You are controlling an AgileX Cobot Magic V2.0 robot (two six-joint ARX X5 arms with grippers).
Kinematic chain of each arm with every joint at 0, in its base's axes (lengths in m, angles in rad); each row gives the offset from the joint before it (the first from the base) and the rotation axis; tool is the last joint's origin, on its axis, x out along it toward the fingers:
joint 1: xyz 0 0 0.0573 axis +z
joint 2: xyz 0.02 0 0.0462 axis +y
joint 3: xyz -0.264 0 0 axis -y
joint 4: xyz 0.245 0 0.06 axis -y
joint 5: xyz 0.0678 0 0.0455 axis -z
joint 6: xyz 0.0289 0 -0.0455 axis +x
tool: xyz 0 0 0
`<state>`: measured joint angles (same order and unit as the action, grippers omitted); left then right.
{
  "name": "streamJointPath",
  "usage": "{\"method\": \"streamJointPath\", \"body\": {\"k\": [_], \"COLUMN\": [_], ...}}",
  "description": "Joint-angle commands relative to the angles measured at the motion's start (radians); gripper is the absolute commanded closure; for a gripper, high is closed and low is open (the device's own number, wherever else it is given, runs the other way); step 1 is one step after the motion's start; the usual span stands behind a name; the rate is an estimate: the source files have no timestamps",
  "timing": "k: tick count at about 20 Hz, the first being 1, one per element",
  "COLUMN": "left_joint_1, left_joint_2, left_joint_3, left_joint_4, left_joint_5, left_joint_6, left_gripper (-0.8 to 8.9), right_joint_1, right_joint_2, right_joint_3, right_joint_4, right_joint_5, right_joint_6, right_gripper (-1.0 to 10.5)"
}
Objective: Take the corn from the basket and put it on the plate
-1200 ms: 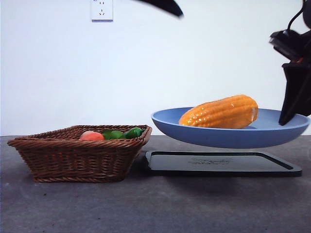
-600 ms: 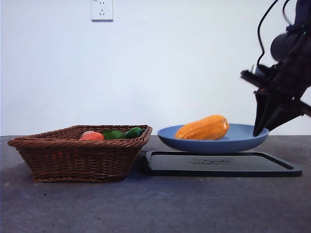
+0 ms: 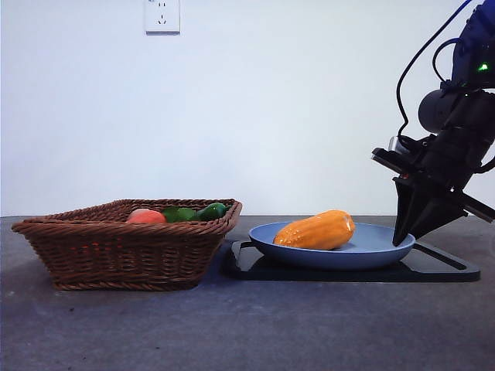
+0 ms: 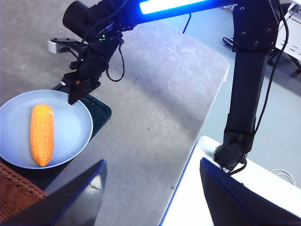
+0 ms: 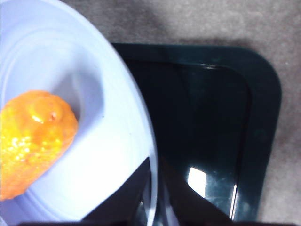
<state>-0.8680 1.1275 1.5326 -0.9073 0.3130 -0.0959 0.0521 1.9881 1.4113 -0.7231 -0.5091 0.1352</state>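
Observation:
The orange-yellow corn (image 3: pixel 315 230) lies on its side in the blue plate (image 3: pixel 371 241), which rests on a black tray (image 3: pixel 442 267). My right gripper (image 3: pixel 402 236) is shut on the plate's right rim, one jaw above and one below, as the right wrist view shows (image 5: pixel 155 162) beside the corn (image 5: pixel 33 141) and plate (image 5: pixel 110 141). The brown wicker basket (image 3: pixel 124 247) stands to the left. My left gripper (image 4: pixel 151 165) hangs open and high above the table, looking down on the corn (image 4: pixel 41 134), the plate (image 4: pixel 70 127) and the right gripper (image 4: pixel 75 96).
A reddish-orange fruit (image 3: pixel 145 216) and green vegetables (image 3: pixel 193 212) lie in the basket. The black tray (image 5: pixel 211 117) extends past the plate on the right. A wall socket (image 3: pixel 162 15) is on the white back wall.
The right gripper has lowered the plate with the corn from mid-air down onto the black tray, moving it away from the camera. The black arm tip at the top has left the front view.

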Motion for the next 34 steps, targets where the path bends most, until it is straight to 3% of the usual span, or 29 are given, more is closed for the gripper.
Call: {"method": "streamJointPath", "body": {"k": [1,5,12,15,20,24,28,31,34], "left_joint_1": [-0.006,-0.006,0.0,0.011,0.011,0.011,0.011,0.011,0.011], "left_joint_2": [0.009,0.009,0.009,0.009,0.01,0.01,0.012,0.012,0.012], "left_joint_3": [0.023,0.023,0.023,0.023,0.023,0.023,0.017,-0.034,-0.155], "left_joint_4": [0.007,0.005,-0.016,-0.018,-0.026,-0.074,-0.139,-0.145,-0.111], "left_joint_5": [-0.001,-0.001,-0.008,-0.082,-0.108,-0.113,-0.153,-0.201,-0.201], "left_joint_6": [-0.004,-0.003,0.01,0.01,0.017,0.033,0.055,0.059,0.051], "left_gripper": [4.89,4.89,4.89,4.89,4.89,4.9,5.17,5.28,5.88], "right_joint_1": [0.005,0.0,-0.037,-0.031,0.074,0.194,0.301,0.318,0.318], "right_joint_2": [0.026,0.018,-0.209,-0.377,-0.676,-0.9,-1.117,-1.279,-1.425], "right_joint_3": [0.023,0.025,0.025,0.025,0.025,-0.005,-0.162,-0.342,-0.499], "right_joint_4": [-0.001,-0.041,-0.15,-0.186,-0.311,-0.378,-0.375,-0.354,-0.291], "right_joint_5": [0.001,0.001,0.013,0.006,0.01,0.108,0.147,0.191,0.192], "right_joint_6": [-0.004,-0.006,-0.05,-0.057,-0.064,-0.064,-0.023,0.02,0.042], "right_gripper": [9.1,7.0,7.0,7.0,7.0,7.0,7.0,7.1,8.0]}}
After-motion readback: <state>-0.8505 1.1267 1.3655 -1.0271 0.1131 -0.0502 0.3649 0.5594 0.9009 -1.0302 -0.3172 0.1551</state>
